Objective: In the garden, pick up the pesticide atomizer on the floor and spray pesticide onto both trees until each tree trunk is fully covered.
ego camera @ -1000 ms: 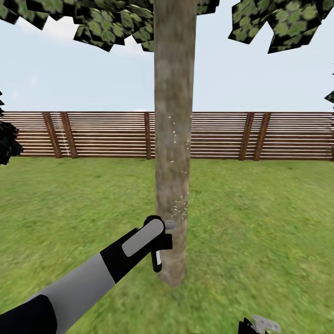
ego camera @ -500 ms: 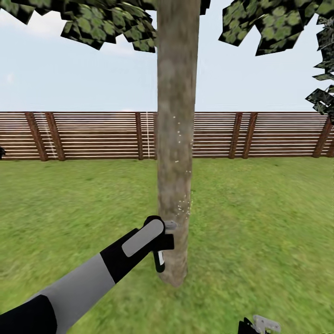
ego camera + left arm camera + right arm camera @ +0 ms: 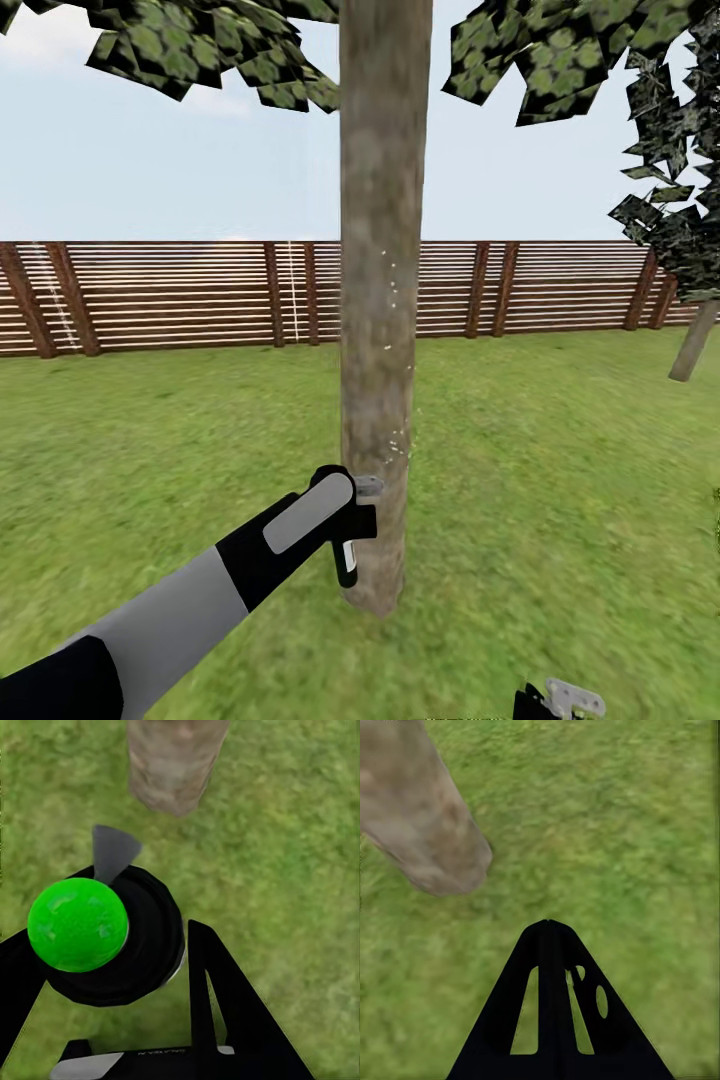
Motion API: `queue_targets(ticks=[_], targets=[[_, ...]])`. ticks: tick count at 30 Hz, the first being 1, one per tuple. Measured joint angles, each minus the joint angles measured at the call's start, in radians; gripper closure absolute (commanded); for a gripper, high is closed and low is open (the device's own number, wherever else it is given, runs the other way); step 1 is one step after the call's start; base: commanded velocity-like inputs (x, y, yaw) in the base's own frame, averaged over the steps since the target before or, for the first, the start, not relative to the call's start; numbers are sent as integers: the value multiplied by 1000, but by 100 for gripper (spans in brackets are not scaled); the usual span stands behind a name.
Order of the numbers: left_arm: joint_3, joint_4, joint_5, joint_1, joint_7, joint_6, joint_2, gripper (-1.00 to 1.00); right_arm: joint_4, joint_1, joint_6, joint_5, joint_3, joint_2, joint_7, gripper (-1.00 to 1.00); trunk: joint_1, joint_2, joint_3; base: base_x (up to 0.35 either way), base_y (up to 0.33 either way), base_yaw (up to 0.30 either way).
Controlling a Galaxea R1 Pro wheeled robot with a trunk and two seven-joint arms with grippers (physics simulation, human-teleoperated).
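Grey-brown trunk (image 3: 385,300) upright on grass (image 3: 560,480), white droplets on bark. Left tool (image 3: 120,945) clamped on atomizer (image 3: 101,934), nozzle just beside trunk base. Right tool (image 3: 549,934) closed, empty.

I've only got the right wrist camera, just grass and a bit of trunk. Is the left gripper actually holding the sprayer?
Observer: Yes. In the left wrist view the left gripper is closed on the atomizer, which has a green ball top and a black body.
Operator: Where's it aimed?
Observer: Its grey nozzle points at the tree trunk, low down.
Operator: Any spray on the bark?
Observer: The head view shows sparse white specks along the trunk's right edge. Most of the bark looks bare.
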Motion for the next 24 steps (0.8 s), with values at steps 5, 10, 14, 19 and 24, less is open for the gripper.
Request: queue_targets(ticks=[5, 10, 14, 19, 24], targets=[[-14, 28, -1, 0, -17, 2, -1, 100, -1, 0, -1, 0, -1, 1, 0, 100, 0, 0, 0, 14, 126, -34], [-25, 108, -2, -1, -89, 6, -3, 100, -1, 0, -1, 0, -1, 1, 0, 100, 0, 0, 0, 172, 89, -4], [-27, 170, -2, -1, -142, 20, -4, 100, -1, 1, -1, 0, -1, 1, 1, 100, -1, 0, 0, 293, 140, -84], [-28, 191, -11, -1, -171, 76, -3, 100, -1, 1, -1, 0, -1, 1, 1, 100, 0, 0, 0, 121, 55, -172], [-26, 194, -138, -1, -177, 83, -3, 100, -1, 1, -1, 0, -1, 1, 0, 100, 0, 0, 0, 14, 6, -54]])
